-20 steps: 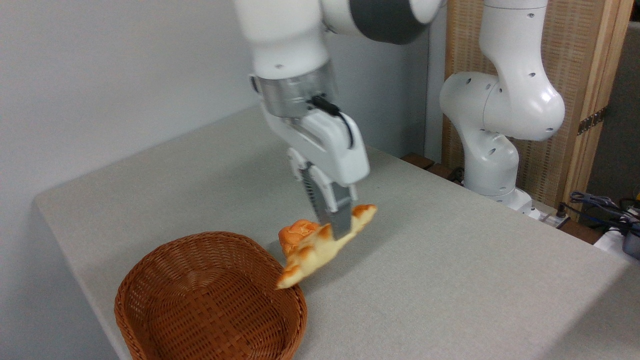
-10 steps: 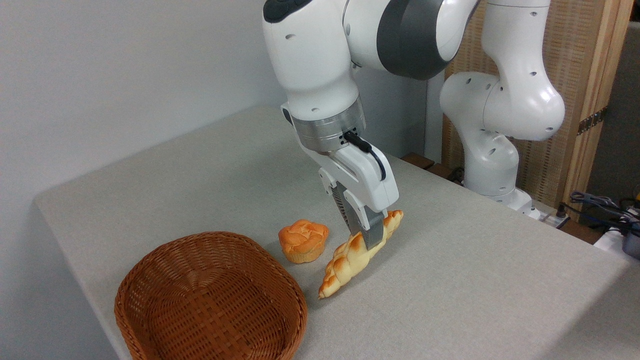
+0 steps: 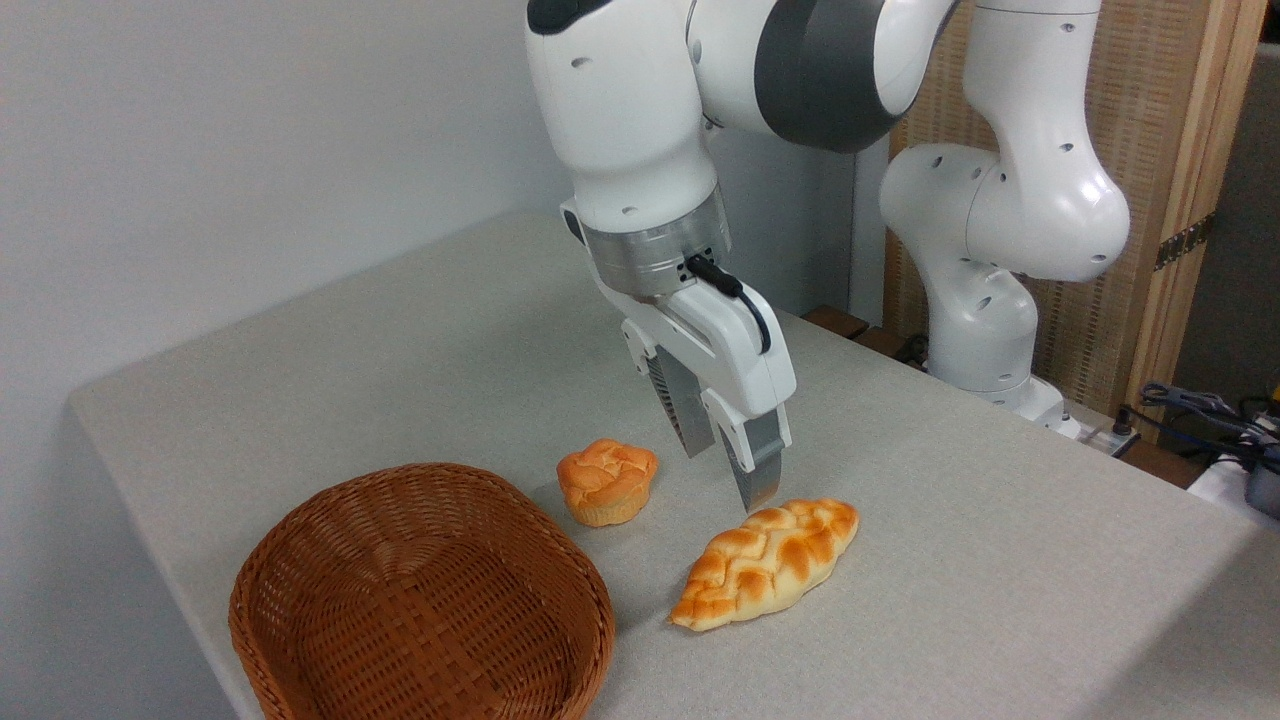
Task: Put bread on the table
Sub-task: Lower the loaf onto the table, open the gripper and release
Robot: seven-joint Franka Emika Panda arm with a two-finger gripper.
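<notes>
White arm (image 3: 620,110), grey joints, black cable (image 3: 735,300)

You have a single fixed camera, set above the near corner of the table (image 3: 950,560) and looking down and across its top toward the wall and the arm's base (image 3: 985,350), close enough that the arm's upper links are cropped.

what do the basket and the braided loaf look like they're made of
The basket looks like brown woven wicker or rattan: crossing strands and a plaited rim show. The braided loaf has a smooth, slightly glossy golden crust; real bread or a foam replica, the look leaves it open.
</notes>
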